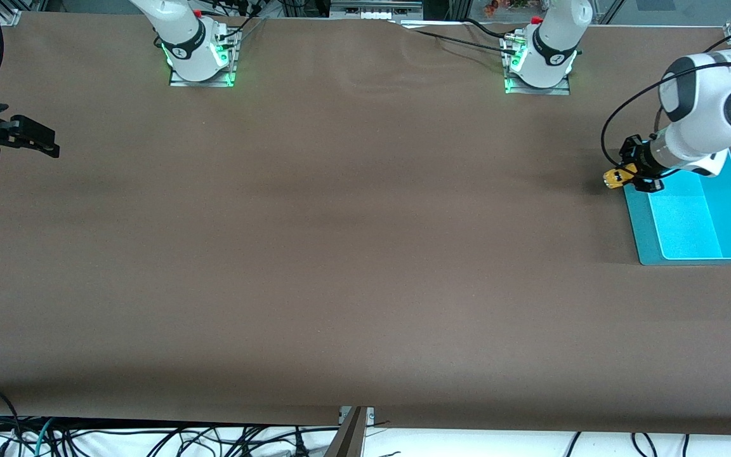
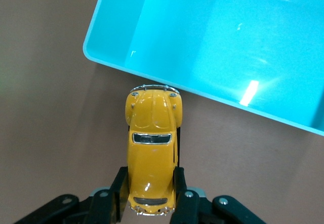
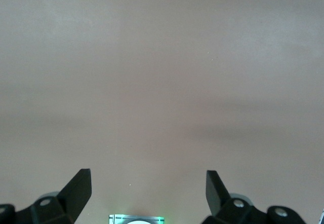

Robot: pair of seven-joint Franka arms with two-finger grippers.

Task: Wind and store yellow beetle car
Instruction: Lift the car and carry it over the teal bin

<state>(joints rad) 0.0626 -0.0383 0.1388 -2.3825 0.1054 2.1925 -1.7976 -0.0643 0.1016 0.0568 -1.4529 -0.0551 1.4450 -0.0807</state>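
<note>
My left gripper [image 1: 627, 176] is shut on the yellow beetle car [image 1: 617, 176] and holds it over the table just beside the rim of the cyan bin [image 1: 641, 222]. In the left wrist view the car [image 2: 151, 153] sits between the two black fingers [image 2: 120, 188], its far end close to the bin's corner [image 2: 109, 59]. The bin holds nothing that I can see. My right gripper [image 1: 35, 141] waits at the right arm's end of the table, open and empty [image 3: 148, 183], over bare brown tabletop.
The bin stands at the left arm's end of the table. The two arm bases [image 1: 200, 60] [image 1: 538, 66] stand along the table edge farthest from the front camera. Cables hang below the edge nearest that camera.
</note>
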